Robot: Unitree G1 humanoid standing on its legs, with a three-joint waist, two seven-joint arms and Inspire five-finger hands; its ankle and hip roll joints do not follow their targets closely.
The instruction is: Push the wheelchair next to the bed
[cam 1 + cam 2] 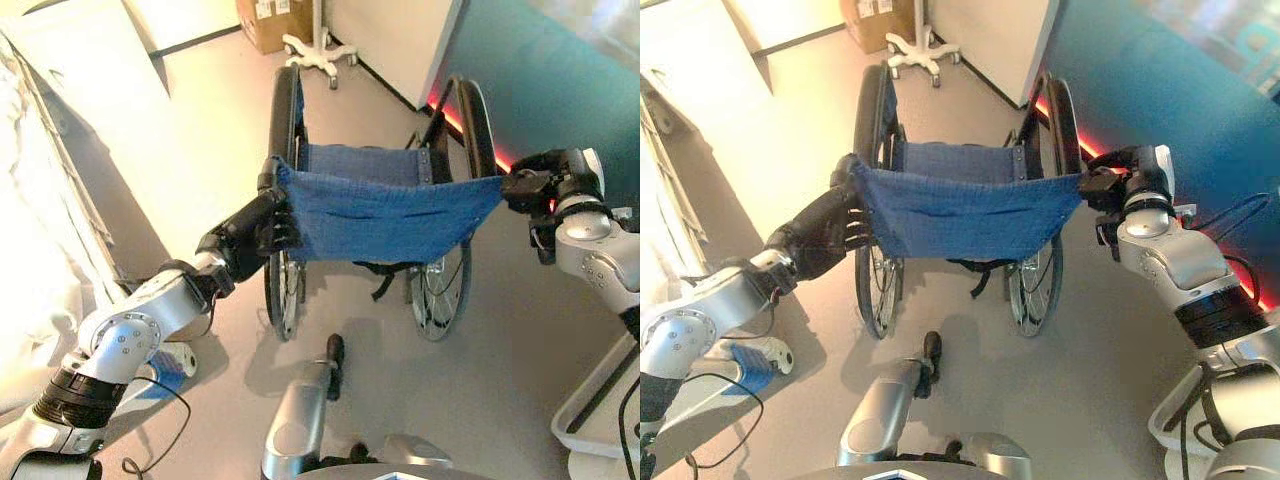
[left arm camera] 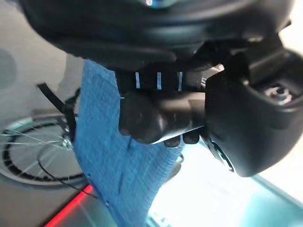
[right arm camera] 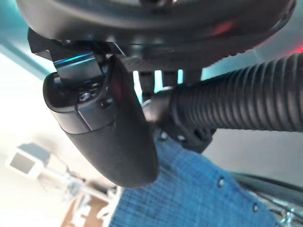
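Two hands (image 1: 262, 232) (image 1: 535, 187) grip blue-backed, black-wheeled wheelchair (image 1: 385, 215)

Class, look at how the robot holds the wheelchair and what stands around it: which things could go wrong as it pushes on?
1. The wheelchair could veer: the left hand and right hand grip separate handles, so uneven pushing may turn it.
2. Its wheels may clip the wheeled stand base ahead.
3. The right wheel runs close to the teal wall and could scrape it.

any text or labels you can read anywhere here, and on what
Nothing can be read.
Cardboard box on the floor past the wheelchair: a pale label with dark print, too small to read.
Left hand, right hand, blue seat back: no print visible.
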